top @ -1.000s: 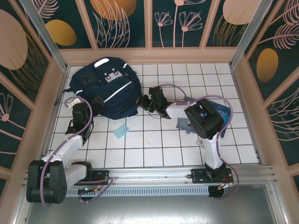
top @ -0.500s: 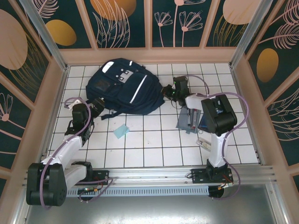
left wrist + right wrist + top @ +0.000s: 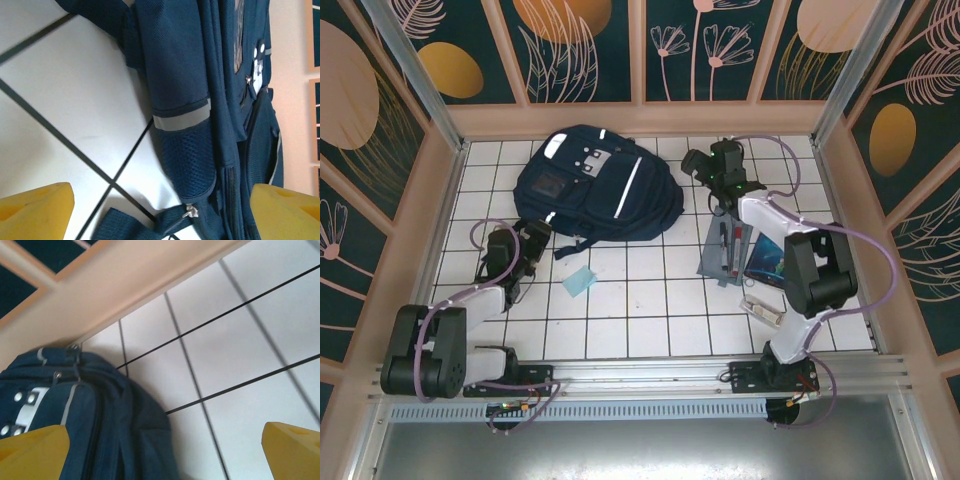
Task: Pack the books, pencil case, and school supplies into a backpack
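The large navy-blue fabric backpack point(image 3: 595, 185) with white stripes lies flat near the far edge of the white tiled surface point(image 3: 650, 320), left of the middle. The left end effector point(image 3: 533, 240) is just beside its near-left side, fingers wide apart and holding nothing. The right end effector point(image 3: 692, 162) is near its right side, also wide open and empty. The flat grey-blue pencil case point(image 3: 725, 250) lies toward the right edge, apart from the backpack.

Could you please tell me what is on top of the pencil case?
A red pen and a black pen show on the pencil case; its far end is covered by the right arm, and its inside cannot be seen.
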Controlling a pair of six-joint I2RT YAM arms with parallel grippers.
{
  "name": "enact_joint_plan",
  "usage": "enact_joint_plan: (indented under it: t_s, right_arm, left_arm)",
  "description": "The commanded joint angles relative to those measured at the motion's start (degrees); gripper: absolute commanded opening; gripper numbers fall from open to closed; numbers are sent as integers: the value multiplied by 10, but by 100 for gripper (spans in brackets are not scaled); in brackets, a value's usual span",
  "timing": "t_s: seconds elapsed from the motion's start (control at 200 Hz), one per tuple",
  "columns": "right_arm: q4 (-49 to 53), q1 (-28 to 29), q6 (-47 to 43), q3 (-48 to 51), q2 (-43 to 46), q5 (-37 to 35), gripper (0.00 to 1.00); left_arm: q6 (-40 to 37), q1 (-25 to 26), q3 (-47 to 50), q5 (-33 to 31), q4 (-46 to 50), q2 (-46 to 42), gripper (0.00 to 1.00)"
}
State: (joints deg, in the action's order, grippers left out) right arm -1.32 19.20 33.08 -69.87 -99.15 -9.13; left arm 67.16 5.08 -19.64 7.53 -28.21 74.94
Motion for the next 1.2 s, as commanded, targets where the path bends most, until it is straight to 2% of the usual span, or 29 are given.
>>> enact_joint_plan:
  t_s: [0.0,0.12,0.24,0.325,0.4,0.48,0.61,0.7,0.831,0.871,0.896,0.921,1.016,1.196]
  right_arm:
    - [47,-2,-26,23,39,-75,99]
    - [39,-1,-31,66,82,-52,99]
    - [36,10,-23,104,118,-34,99]
    - [21,23,-17,133,141,-22,99]
    - [11,49,-13,153,154,-26,99]
    - [11,94,-13,163,158,-63,99]
    - [11,160,-3,161,147,-75,99]
    - [-1,190,2,162,136,-60,93]
    - [-13,230,3,153,111,-47,86]
    - [-17,238,3,147,104,-30,84]
    - [-21,243,4,143,99,-18,80]
    - [-25,247,2,139,95,-2,76]
    - [-41,261,13,127,80,49,75]
    - [-95,284,35,116,61,109,75]
  left_arm:
    - [30,16,-30,3,-58,29,90]
    - [43,34,-52,-1,-91,81,88]
    - [64,48,-60,-4,-151,138,81]
    - [63,53,-76,-17,-167,175,79]
    - [58,53,-94,-28,-175,207,79]
    - [59,53,-107,-47,-188,237,78]
    - [44,53,-123,-73,-204,276,64]
    - [40,53,-130,-67,-222,293,51]
    - [45,53,-133,-16,-270,306,21]
    - [51,53,-132,-3,-285,304,7]
    - [58,56,-129,-1,-297,301,0]
    - [66,59,-123,-4,-307,297,0]
    - [104,73,-108,-16,-328,271,0]
    - [130,97,-120,-44,-269,196,0]
